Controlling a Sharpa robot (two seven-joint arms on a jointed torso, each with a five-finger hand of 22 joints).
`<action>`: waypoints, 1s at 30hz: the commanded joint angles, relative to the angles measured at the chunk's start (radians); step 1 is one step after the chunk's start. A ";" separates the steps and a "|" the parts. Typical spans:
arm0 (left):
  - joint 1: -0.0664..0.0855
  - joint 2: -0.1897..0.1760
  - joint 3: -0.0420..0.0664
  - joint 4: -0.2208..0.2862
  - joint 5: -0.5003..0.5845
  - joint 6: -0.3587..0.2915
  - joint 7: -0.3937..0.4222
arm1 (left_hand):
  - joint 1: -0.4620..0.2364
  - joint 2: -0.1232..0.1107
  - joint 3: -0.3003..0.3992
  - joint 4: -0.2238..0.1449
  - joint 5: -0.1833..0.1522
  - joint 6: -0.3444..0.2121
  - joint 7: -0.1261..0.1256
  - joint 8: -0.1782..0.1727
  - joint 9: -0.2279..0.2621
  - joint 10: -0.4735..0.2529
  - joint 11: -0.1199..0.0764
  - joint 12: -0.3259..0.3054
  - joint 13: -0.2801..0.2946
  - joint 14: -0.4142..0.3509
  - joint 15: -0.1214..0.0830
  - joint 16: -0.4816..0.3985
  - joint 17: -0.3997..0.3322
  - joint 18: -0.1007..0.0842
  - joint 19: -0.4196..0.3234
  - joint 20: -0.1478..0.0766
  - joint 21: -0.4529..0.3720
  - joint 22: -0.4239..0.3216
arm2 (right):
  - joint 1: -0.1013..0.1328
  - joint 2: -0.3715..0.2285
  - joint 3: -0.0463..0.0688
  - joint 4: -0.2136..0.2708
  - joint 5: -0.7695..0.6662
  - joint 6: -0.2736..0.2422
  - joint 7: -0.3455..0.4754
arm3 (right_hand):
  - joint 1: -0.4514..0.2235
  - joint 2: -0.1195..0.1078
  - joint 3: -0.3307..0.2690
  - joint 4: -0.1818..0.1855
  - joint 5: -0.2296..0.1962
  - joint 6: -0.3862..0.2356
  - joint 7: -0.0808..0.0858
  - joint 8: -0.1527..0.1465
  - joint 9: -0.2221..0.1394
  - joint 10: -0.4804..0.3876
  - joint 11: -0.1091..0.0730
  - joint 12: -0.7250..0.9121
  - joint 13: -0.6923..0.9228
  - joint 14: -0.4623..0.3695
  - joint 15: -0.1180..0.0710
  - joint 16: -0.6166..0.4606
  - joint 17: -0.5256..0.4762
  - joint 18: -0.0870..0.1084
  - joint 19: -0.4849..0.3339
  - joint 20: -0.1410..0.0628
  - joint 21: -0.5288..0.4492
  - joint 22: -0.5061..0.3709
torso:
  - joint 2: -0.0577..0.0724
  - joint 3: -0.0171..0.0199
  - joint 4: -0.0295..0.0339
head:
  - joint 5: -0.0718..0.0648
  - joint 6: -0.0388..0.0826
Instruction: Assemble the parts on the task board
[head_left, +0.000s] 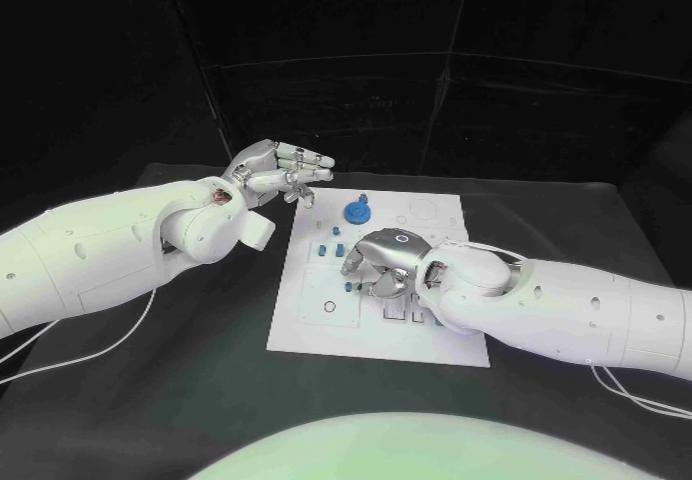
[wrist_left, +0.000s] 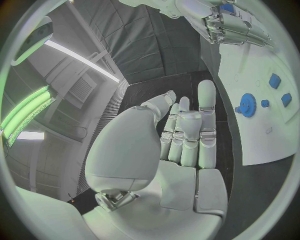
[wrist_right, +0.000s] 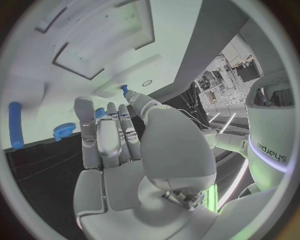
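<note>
Left hand (head_left: 277, 168) hovers empty, fingers loosely apart, upper-left of task board (head_left: 310, 330). Right hand (head_left: 387, 262) curled at board centre, thumb possibly touching a small blue part (wrist_right: 124, 89); grip unclear.

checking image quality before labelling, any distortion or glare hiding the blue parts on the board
Head view: no glare, but the right hand covers part of the task board. Left wrist view: fisheye bends the board edge; the blue gear stays sharp. Right wrist view: strongly curved, parts small near the rim.

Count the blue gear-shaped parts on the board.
1. The blue gear stands near the far edge of the task board, beyond the right hand. That hand covers the board's middle, so another could be hidden.
</note>
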 joint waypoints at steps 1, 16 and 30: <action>0.001 -0.003 0.001 0.002 0.004 0.015 0.000 | 0.005 0.005 0.000 -0.006 0.004 -0.004 0.003 -0.002 0.000 -0.008 0.002 0.005 0.002 -0.007 0.000 -0.001 0.001 0.013 -0.004 0.007 -0.004 -0.001 | 0.002 -0.029 0.001 0.025 0.069 -0.139 0.041 | -0.009 -0.005 -0.010 -0.001 0.007 0.006 0.000 0.004 0.001 0.009 -0.002 0.006 0.001 0.009 0.004 0.006 -0.002 0.007 0.010 -0.001 0.005 0.003 | -0.001 -0.0004 -0.0010 | -0.002 0.004; 0.001 -0.011 -0.010 -0.003 0.004 0.017 -0.001 | 0.005 0.005 0.000 -0.006 0.003 -0.004 0.003 -0.002 0.000 -0.008 0.002 0.005 0.002 -0.007 0.000 -0.001 0.000 0.013 -0.004 0.007 -0.004 -0.001 | 0.081 -0.256 0.007 0.120 0.244 -0.009 -0.011 | -0.032 -0.023 -0.116 0.012 -0.016 -0.090 -0.019 -0.008 -0.005 -0.051 -0.005 0.023 -0.003 -0.022 0.003 -0.031 -0.075 0.024 -0.062 -0.001 -0.066 -0.101 | -0.004 0.0004 -0.0046 | -0.018 0.028; -0.001 -0.006 -0.025 -0.007 0.004 0.020 0.000 | 0.004 0.006 0.000 -0.006 0.003 -0.004 0.003 -0.002 0.000 -0.008 0.002 0.006 0.002 -0.008 0.000 -0.002 -0.002 0.013 -0.004 0.007 -0.004 -0.001 | 0.105 -0.267 0.008 0.071 0.117 0.096 -0.046 | 0.031 0.020 -0.258 0.010 -0.016 -0.104 -0.034 -0.004 -0.001 -0.102 0.002 0.067 0.000 -0.033 0.011 -0.031 -0.101 0.029 -0.073 0.006 -0.093 -0.131 | -0.001 -0.0006 -0.0011 | -0.027 0.041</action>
